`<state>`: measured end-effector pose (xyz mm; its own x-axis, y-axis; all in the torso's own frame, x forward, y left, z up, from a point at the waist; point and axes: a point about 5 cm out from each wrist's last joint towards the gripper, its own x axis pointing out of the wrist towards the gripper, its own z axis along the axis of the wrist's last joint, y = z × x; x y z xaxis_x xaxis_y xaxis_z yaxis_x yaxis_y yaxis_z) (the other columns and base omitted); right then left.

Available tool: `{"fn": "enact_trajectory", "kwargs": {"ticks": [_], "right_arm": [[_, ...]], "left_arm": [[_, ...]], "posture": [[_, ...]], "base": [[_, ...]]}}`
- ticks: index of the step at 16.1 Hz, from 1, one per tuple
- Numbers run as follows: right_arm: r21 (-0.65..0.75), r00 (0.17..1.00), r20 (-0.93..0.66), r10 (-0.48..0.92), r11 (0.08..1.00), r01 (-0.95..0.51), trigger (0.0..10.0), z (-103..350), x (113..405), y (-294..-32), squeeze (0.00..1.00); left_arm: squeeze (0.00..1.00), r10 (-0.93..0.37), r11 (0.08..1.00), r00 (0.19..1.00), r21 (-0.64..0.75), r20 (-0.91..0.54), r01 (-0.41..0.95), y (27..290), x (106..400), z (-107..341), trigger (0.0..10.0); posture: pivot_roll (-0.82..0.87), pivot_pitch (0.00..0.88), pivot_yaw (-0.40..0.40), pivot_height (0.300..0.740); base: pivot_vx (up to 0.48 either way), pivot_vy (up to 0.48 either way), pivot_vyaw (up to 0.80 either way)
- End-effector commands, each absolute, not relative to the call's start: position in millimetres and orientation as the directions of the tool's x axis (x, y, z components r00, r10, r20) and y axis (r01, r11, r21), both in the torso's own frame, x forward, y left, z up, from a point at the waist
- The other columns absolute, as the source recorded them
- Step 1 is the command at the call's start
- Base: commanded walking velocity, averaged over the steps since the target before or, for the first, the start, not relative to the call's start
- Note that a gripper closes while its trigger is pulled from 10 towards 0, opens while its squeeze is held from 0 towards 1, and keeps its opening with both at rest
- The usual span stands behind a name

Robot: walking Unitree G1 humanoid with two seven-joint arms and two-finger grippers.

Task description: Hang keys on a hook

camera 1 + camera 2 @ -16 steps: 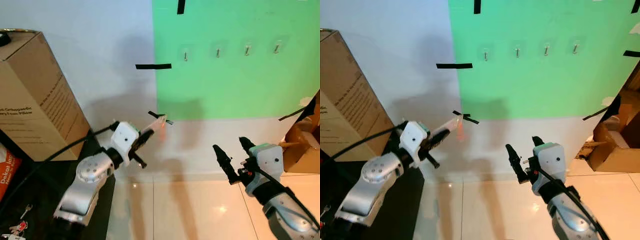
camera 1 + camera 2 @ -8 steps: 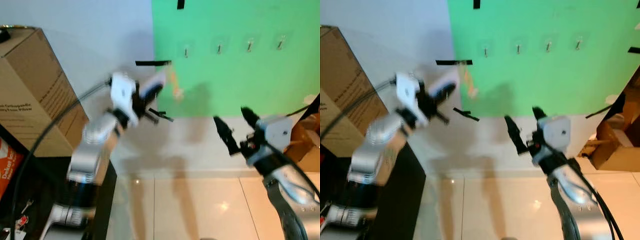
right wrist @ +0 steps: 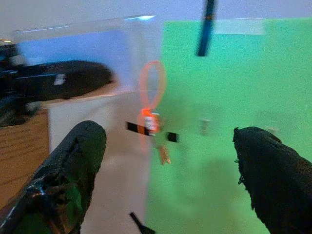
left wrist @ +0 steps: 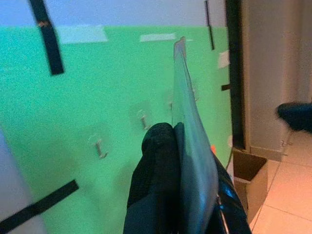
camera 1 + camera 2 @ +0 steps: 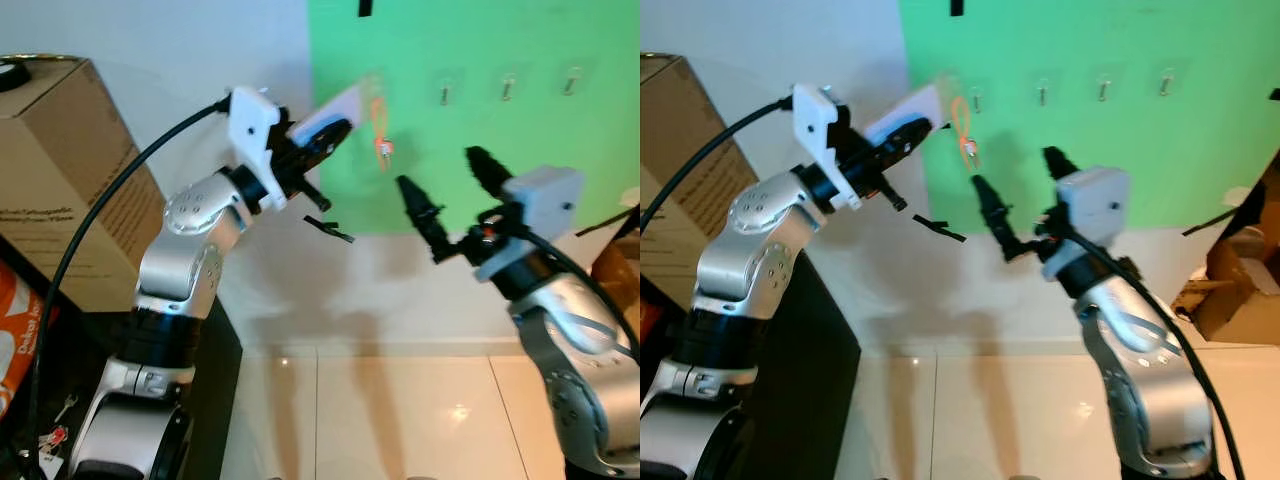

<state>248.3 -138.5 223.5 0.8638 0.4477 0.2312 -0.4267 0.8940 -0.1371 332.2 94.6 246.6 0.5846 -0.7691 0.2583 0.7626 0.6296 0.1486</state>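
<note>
My left gripper [image 5: 322, 134] is raised in front of the green wall panel [image 5: 520, 170], shut on a clear plastic key tag [image 4: 191, 161]. An orange loop [image 5: 378, 108] hangs from the tag's far end with a small key [image 5: 384, 149] below it. The loop sits just beside the leftmost hook [image 5: 977, 98]; three more hooks [image 5: 508, 86] run to the right. I cannot tell whether the loop touches a hook. My right gripper [image 5: 438, 168] is open, level with the dangling key and a little to its right, with nothing between its fingers [image 3: 73, 170].
A tall cardboard box [image 5: 60, 180] stands at the left on a black cabinet [image 5: 215, 370], where more keys [image 5: 50, 435] lie. Black tape strips [image 5: 330, 228] mark the wall. Another cardboard box [image 5: 620, 260] sits at the right. Glossy floor tiles [image 5: 380, 420] lie below.
My left arm has swung up from waist height to hook level, carrying the tag and key rightward onto the green panel. The right gripper has also risen and moved nearer to the key.
</note>
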Motion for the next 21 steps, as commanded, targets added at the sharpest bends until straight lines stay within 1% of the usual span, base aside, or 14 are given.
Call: {"fn": "enact_trajectory", "kwargs": {"ticks": [1, 3, 4, 5, 8, 9, 11, 12, 13, 14, 21], "right_arm": [[-0.140, 0.861, 0.222, 0.457, 0.889, -0.436, 10.0, 224.0, 249.3, -135.0, 1.00], [-0.197, 0.894, 0.164, 0.418, 0.902, -0.385, 10.0, 217.3, 258.0, -130.4, 1.00], [-0.218, 0.906, 0.155, 0.394, 0.908, -0.357, 10.0, 216.7, 261.6, -130.3, 0.98], [-0.229, 0.911, 0.155, 0.382, 0.911, -0.343, 10.0, 217.3, 264.6, -129.1, 0.00], [-0.265, 0.911, 0.143, 0.386, 0.902, -0.341, 10.0, 215.7, 269.7, -123.4, 0.00], [-0.273, 0.924, 0.150, 0.352, 0.913, -0.303, 10.0, 216.0, 275.5, -122.8, 0.00], [-0.273, 0.931, 0.168, 0.325, 0.923, -0.273, 10.0, 219.8, 282.9, -122.8, 0.00], [-0.268, 0.930, 0.176, 0.324, 0.925, -0.271, 9.0, 221.0, 283.9, -122.8, 0.00], [-0.264, 0.929, 0.178, 0.325, 0.925, -0.273, 7.5, 221.4, 284.3, -122.7, 0.00], [-0.255, 0.925, 0.186, 0.331, 0.926, -0.280, 0.0, 222.1, 285.3, -122.2, 0.00], [-0.229, 0.913, 0.199, 0.357, 0.923, -0.311, 0.0, 221.2, 286.6, -119.0, 0.00]], "left_arm": [[0.00, -0.780, 0.618, 0.575, 0.155, 0.246, 0.771, 95.2, 333.1, 248.8, 10.0], [0.00, -0.814, 0.568, 0.522, 0.160, 0.254, 0.807, 90.1, 328.4, 254.7, 10.0], [0.00, -0.823, 0.554, 0.509, 0.162, 0.252, 0.817, 89.0, 326.4, 254.8, 10.0], [0.00, -0.830, 0.543, 0.498, 0.164, 0.250, 0.823, 88.1, 324.9, 254.4, 10.0], [0.00, -0.839, 0.527, 0.481, 0.158, 0.256, 0.835, 87.0, 322.3, 256.3, 10.0], [0.00, -0.849, 0.509, 0.464, 0.156, 0.254, 0.846, 85.6, 320.1, 257.1, 10.0], [0.00, -0.853, 0.503, 0.458, 0.157, 0.250, 0.850, 85.8, 318.7, 256.5, 10.0], [0.00, -0.852, 0.504, 0.460, 0.157, 0.250, 0.849, 86.3, 318.6, 256.2, 10.0], [0.00, -0.852, 0.505, 0.461, 0.157, 0.250, 0.849, 86.7, 318.6, 256.3, 10.0], [0.00, -0.849, 0.509, 0.464, 0.157, 0.251, 0.846, 88.3, 318.8, 257.0, 10.0], [0.00, -0.848, 0.511, 0.467, 0.154, 0.253, 0.846, 88.9, 317.9, 255.9, 10.0]], "posture": [[-0.20, 0.000, 0.136, 0.740], [-0.20, 0.000, 0.140, 0.740], [-0.20, 0.000, 0.139, 0.740], [-0.20, 0.000, 0.137, 0.740], [-0.20, 0.000, 0.133, 0.740], [-0.20, 0.000, 0.130, 0.740], [-0.19, 0.000, 0.124, 0.740], [-0.19, 0.000, 0.121, 0.740], [-0.19, 0.000, 0.121, 0.740], [-0.19, 0.000, 0.116, 0.740], [-0.19, 0.000, 0.111, 0.740]], "base": [[0.000, 0.000, 0.00], [0.000, 0.000, 0.00], [0.000, 0.000, 0.00], [0.000, 0.000, 0.00], [0.000, 0.000, 0.00], [0.000, 0.000, 0.00], [0.000, 0.000, 0.00], [0.000, 0.000, 0.00], [0.000, 0.000, 0.00], [0.000, 0.000, 0.00], [0.000, 0.000, 0.00]]}}
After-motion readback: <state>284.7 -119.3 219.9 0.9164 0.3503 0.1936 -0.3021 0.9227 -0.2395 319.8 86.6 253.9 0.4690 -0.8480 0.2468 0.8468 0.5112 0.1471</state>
